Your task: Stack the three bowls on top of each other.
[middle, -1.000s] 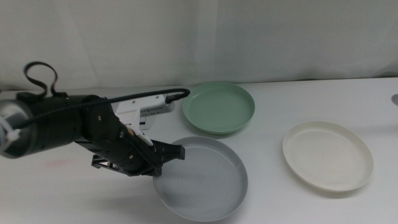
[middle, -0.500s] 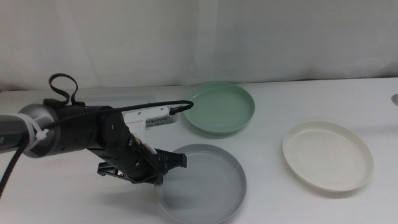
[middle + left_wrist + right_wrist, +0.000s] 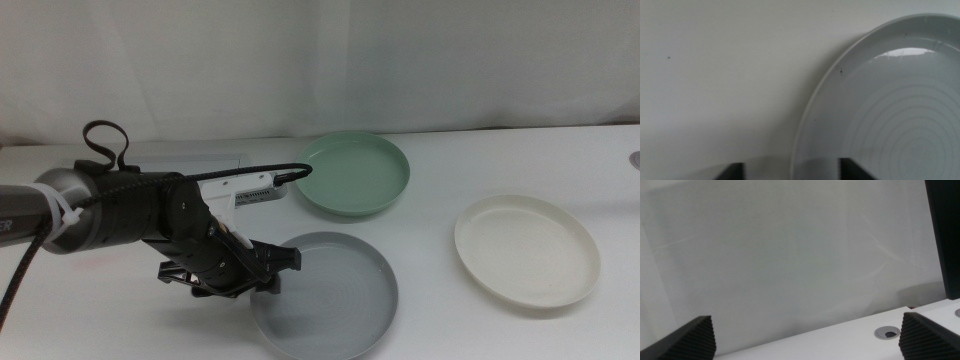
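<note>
The grey bowl (image 3: 330,300) lies flat at the front middle of the table. My left gripper (image 3: 277,264) is at its left rim. In the left wrist view the jaws of my left gripper (image 3: 792,172) stand apart, one on each side of the grey bowl's rim (image 3: 880,115), so it is open. The mint green bowl (image 3: 352,172) lies behind the grey one. The white bowl (image 3: 527,249) lies to the right. The three bowls lie apart. My right gripper (image 3: 807,342) is open and empty, out of the middle view, facing a white backdrop.
A flat silver panel (image 3: 195,162) lies at the back left, behind my left arm. A small round hole (image 3: 635,158) sits at the table's right edge; one also shows in the right wrist view (image 3: 886,332). A white curtain backs the table.
The grey bowl, held higher and tilted a second ago, has come down flat on the table. My left arm has drawn slightly right and lower with it.
</note>
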